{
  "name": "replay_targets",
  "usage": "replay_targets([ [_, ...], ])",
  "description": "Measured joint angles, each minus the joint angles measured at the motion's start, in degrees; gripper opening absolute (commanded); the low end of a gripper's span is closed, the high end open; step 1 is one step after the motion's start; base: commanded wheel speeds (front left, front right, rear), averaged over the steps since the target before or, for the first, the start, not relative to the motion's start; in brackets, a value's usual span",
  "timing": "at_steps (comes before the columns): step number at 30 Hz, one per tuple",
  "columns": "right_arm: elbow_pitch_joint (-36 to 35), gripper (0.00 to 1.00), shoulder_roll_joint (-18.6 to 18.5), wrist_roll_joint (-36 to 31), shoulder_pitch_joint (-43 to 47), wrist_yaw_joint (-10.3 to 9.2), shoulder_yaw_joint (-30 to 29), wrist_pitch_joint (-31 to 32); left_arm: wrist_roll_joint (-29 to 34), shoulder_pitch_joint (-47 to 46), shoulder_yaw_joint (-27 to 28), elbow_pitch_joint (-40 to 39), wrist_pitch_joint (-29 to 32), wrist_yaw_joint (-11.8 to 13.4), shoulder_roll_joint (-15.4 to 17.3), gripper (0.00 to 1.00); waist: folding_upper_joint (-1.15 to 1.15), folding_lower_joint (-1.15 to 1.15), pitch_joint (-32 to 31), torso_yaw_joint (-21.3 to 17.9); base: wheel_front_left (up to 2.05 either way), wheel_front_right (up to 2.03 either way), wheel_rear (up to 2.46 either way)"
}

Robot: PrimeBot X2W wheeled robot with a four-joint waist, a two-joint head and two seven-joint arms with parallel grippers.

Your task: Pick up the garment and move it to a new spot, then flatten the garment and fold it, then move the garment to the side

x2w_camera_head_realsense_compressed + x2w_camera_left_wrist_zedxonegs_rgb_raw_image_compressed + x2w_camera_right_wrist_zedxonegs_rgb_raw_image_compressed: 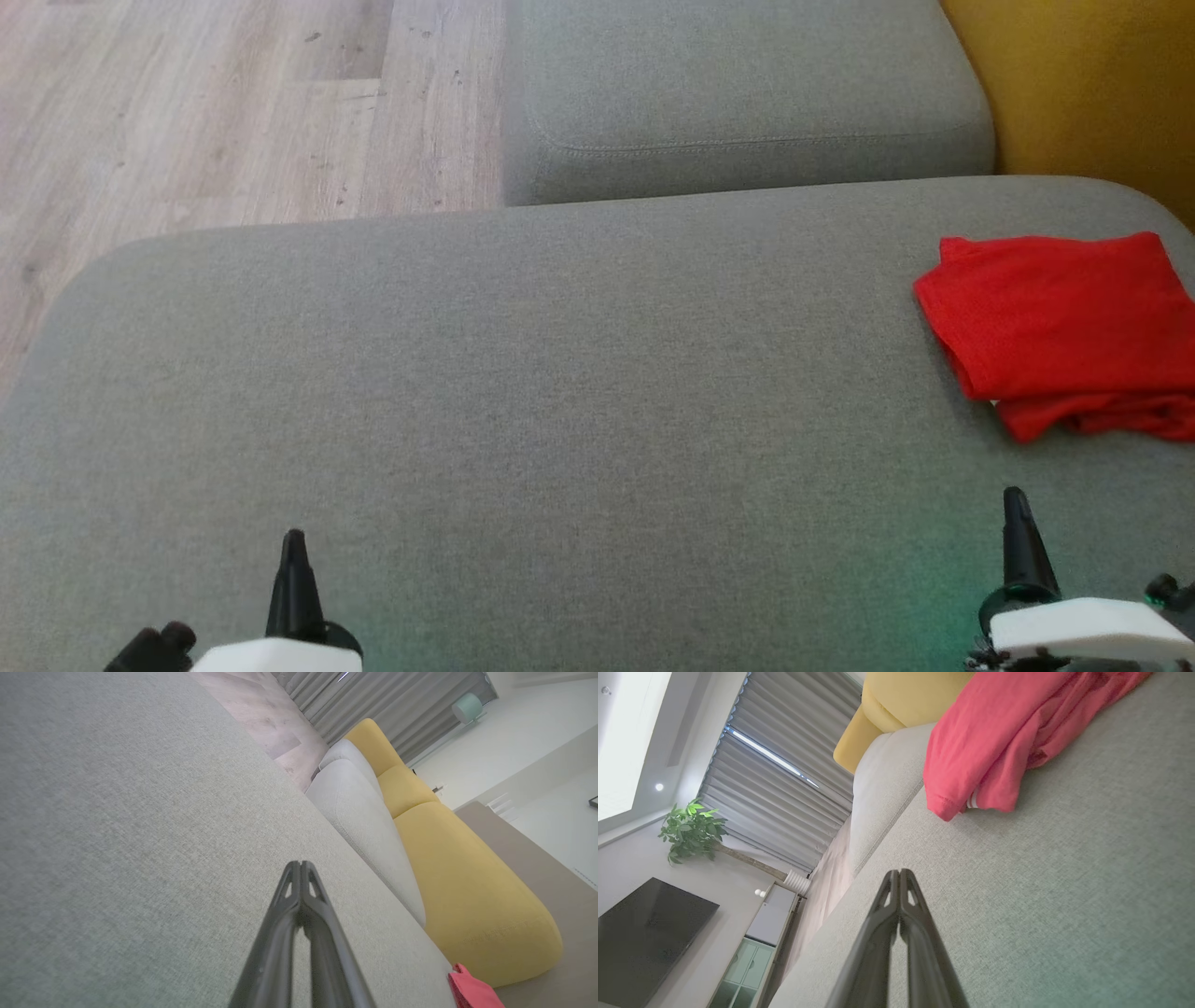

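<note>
Garment (1055, 327) was seen folded at the right edge of the sofa (560, 373) in the head view. In the left wrist view, the left gripper (300, 864) was pressed together, empty. In the right wrist view, the right gripper (899, 871) was likewise together, apart from the garment.

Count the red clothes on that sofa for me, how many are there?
1. A folded red garment lies at the right edge of the large grey sofa cushion, just ahead of the right gripper. Its folds could hide another piece.
</note>
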Motion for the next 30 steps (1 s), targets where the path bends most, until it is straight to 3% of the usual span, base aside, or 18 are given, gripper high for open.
replay_targets([
  [30,1.14,0.0,-0.19,20.82,-5.25,0.0,-2.52,4.82,-21.06,-5.5,4.98,2.22,4.98,-2.93,0.0,0.0,0.0,0.0,2.06,-0.71,0.0,0.0,0.0],
])
